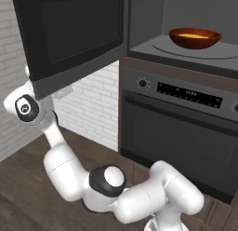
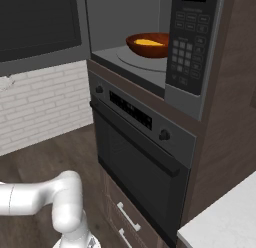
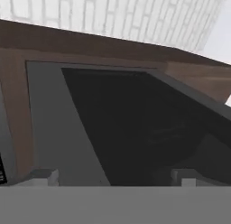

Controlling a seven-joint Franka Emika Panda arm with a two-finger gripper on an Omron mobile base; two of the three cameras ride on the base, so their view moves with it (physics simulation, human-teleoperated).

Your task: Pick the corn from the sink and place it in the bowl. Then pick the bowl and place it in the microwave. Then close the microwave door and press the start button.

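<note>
The microwave door (image 1: pixel 74 34) is the biggest thing here: a flat black panel with a dark window and grey edge, swung wide open to the left of the cavity; in the hand view (image 3: pixel 135 128) its dark glass and grey frame loom close. Beside it the microwave (image 1: pixel 186 53) stands open, a grey cavity built in above the black oven (image 1: pixel 181 132); from the right base view its keypad panel (image 2: pixel 187 42) runs down the right side of the opening. The white arm (image 1: pixel 60 165) rises from the base and reaches up to the left, its wrist tucked under the door's lower edge against the white brick wall (image 1: pixel 93 104).

The bowl (image 1: pixel 195 37), reddish-brown and glossy, sits on the round turntable plate (image 1: pixel 186 48) inside the cavity, and the corn (image 1: pixel 192 35) lies in it as a yellow patch; both also appear from the right (image 2: pixel 147 44).

The gripper (image 3: pixel 115 178) faces the door, with two pale finger tips (image 3: pixel 45 177) well apart at the bottom of the hand view, spread with nothing between them; whether they touch the door, I cannot tell.
</note>
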